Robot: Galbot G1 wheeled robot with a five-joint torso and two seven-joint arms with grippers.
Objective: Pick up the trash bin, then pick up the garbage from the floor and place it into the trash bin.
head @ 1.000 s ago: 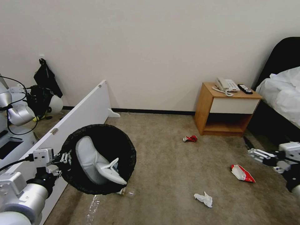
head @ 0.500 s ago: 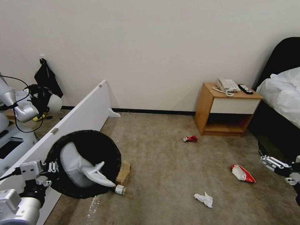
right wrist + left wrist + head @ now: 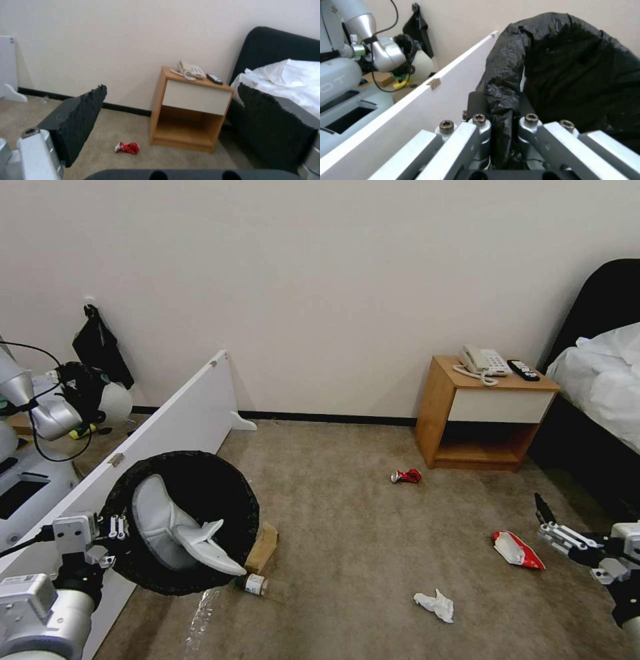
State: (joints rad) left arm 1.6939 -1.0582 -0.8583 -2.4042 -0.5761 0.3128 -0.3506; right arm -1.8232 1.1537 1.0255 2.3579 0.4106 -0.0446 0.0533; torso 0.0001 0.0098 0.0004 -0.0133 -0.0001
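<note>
My left gripper point(image 3: 119, 527) is shut on the rim of the trash bin point(image 3: 230, 493), pinching its black liner point(image 3: 501, 117), and holds it tilted above the floor point(image 3: 360, 533). Inside the bin lies a white slipper point(image 3: 175, 530). A brown paper bag point(image 3: 263, 547) and a small bottle point(image 3: 256, 584) lie just beside and below the bin. Farther right on the carpet are a crushed red can point(image 3: 406, 476), a red-white snack packet point(image 3: 517, 550) and a white tissue point(image 3: 435, 605). My right gripper point(image 3: 543, 517) hovers open right of the packet, facing the can point(image 3: 127, 147).
A white board point(image 3: 180, 413) leans along the left. A wooden nightstand point(image 3: 460, 420) with a phone and a remote stands by the wall, and a bed point(image 3: 600, 373) is at the right. Another robot point(image 3: 40, 413) stands behind the board. Clear plastic film point(image 3: 200, 613) lies near the bottle.
The held bin swung left, uncovering the paper bag and bottle, then rose slightly. My right gripper drew back to the right and then came forward again.
</note>
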